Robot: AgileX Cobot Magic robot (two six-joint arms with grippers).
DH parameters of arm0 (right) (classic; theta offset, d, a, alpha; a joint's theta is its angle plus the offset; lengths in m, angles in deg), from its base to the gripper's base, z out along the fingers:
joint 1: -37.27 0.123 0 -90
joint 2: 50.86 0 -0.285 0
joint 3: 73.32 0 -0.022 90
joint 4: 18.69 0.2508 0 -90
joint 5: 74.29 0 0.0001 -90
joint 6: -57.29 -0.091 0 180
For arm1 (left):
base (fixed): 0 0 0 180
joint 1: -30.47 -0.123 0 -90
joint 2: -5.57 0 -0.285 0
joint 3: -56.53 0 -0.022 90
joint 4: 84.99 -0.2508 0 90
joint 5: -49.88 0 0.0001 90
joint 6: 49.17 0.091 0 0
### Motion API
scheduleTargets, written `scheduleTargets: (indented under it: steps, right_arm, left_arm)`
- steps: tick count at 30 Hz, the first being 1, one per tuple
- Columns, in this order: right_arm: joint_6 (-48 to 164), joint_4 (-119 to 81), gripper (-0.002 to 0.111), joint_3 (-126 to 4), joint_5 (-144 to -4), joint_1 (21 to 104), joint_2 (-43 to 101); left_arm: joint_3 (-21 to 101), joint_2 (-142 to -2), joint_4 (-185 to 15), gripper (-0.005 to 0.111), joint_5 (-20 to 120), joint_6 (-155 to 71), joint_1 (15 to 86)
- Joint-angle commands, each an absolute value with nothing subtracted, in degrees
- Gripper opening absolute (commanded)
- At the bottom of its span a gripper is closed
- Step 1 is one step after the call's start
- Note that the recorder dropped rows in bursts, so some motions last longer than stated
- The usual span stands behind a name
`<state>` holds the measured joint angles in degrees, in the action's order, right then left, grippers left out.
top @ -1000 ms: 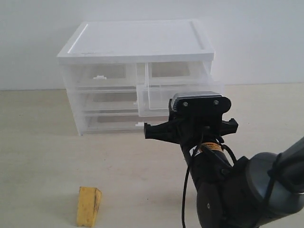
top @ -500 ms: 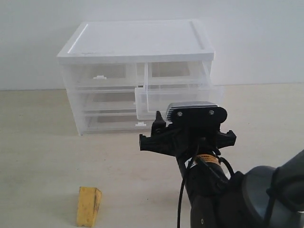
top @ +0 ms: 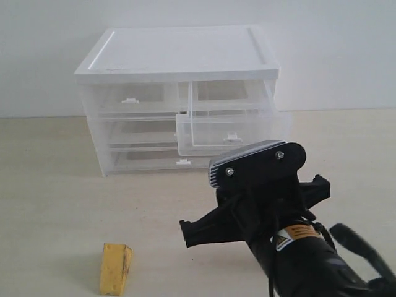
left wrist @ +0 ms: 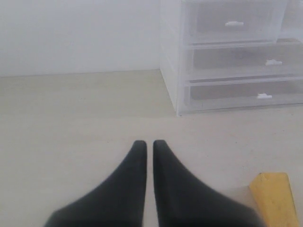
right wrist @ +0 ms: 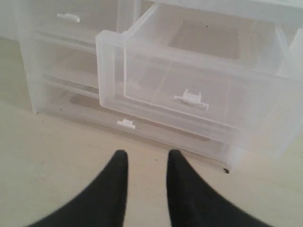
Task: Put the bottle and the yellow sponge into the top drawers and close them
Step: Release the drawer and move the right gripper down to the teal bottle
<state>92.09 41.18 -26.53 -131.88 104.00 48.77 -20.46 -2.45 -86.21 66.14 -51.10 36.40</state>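
The yellow sponge [top: 116, 268] lies on the table at the front left, well short of the cabinet [top: 179, 55]; it also shows at the frame edge beside my left gripper [left wrist: 147, 144], which is shut and empty. The top right drawer [top: 229, 127] stands pulled out, with its white tab handle [right wrist: 191, 98] showing and nothing seen inside. The top left drawer [top: 131, 99] is pushed in. My right gripper [right wrist: 147, 156] is open and empty, hovering over the table a short way in front of the open drawer. The bottle is out of view.
The right arm's black wrist housing [top: 260, 185] fills the front right of the exterior view. Two full-width drawers [left wrist: 241, 59] below the top ones are pushed in. A white wall stands behind the cabinet.
My right arm has drawn back from the open drawer toward the front, uncovering the drawer's handle. The sponge and the cabinet have stayed in place.
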Motion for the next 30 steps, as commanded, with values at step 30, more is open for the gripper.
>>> scheduleTargets:
  steps: [30]
  right_arm:
    - [101.5, 8.9, 0.000, -39.2, -18.9, 63.1, 24.3]
  left_arm:
    - [-20.7, -2.2, -85.7, 0.004, 66.2, -50.9, 36.2]
